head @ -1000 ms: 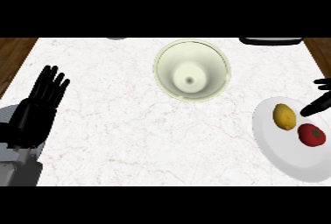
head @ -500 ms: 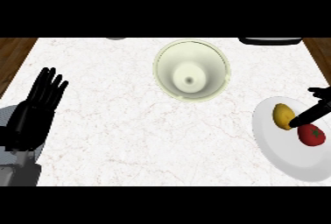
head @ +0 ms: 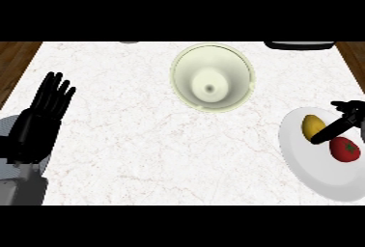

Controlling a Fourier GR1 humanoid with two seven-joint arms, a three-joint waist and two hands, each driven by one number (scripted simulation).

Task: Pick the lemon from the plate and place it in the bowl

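Fingers beside lemon (palm cropped)

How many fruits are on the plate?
2. A yellow lemon lies on the plate at its upper left, and a red fruit sits just right of it. The right hand reaches between them.

R hand fingers btwn lemon & tomato on plate; bowl apart.
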